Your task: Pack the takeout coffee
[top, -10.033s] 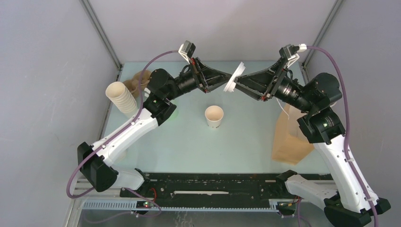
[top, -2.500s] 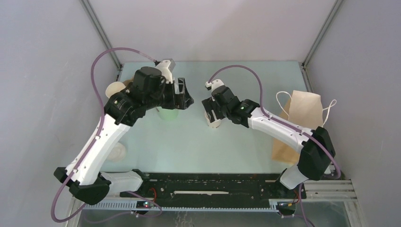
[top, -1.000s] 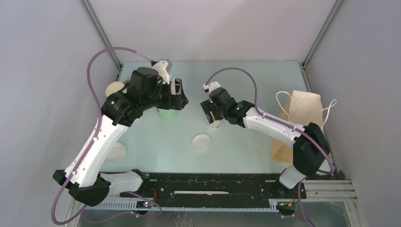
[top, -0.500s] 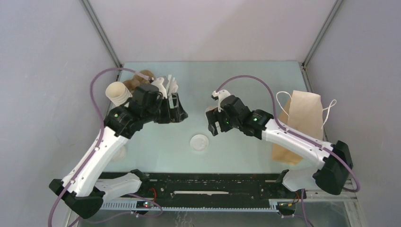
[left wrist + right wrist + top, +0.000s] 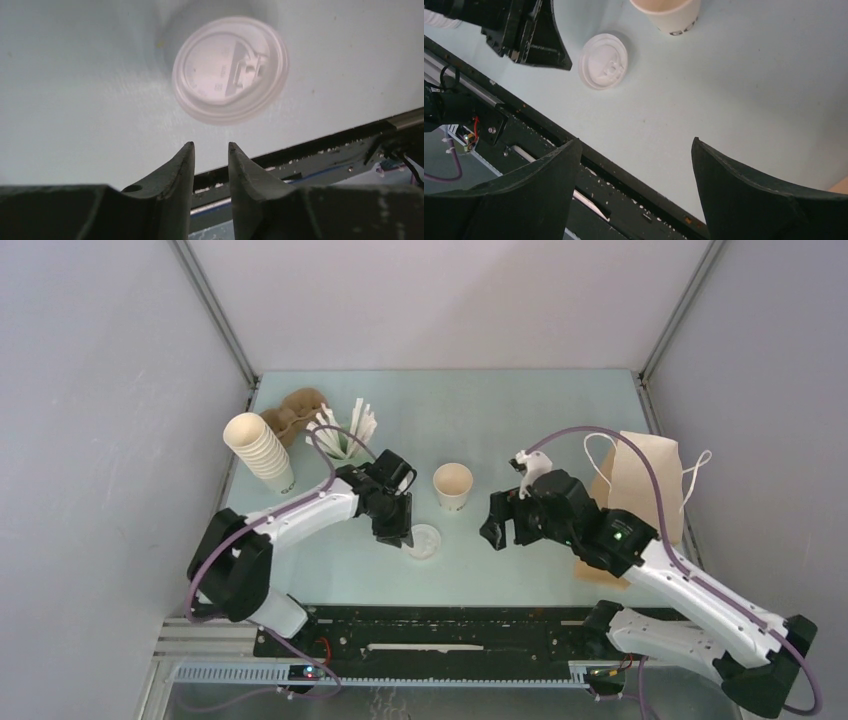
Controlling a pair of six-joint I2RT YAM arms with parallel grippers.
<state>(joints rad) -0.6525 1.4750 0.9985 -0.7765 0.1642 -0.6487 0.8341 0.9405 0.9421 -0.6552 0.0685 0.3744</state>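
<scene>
Mid-bench, cup [image 5: 452, 485] stands uncapped, lid [image 5: 424, 541] flat just beside it, toward the front edge; capping and bagging into the paper bag [image 5: 632, 502] at right are both left to do. Left gripper [image 5: 210, 147] sits by the lid, pinched nearly closed, looks empty. Right gripper [image 5: 635, 144] is spread wide and empty, with open bench [image 5: 520, 420] between cup and bag.

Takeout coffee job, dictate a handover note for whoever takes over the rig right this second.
Left gripper: almost shut, empty, just short of the lid.
Right gripper: wide open, empty, above the table.
Paper cup: upright mid-table, uncovered; lid lies flat on the table nearer the arm bases.
Brown paper bag: at the table's right side.
Done: nothing packed yet.
To do: lid the cup, put it in the bag.
</scene>
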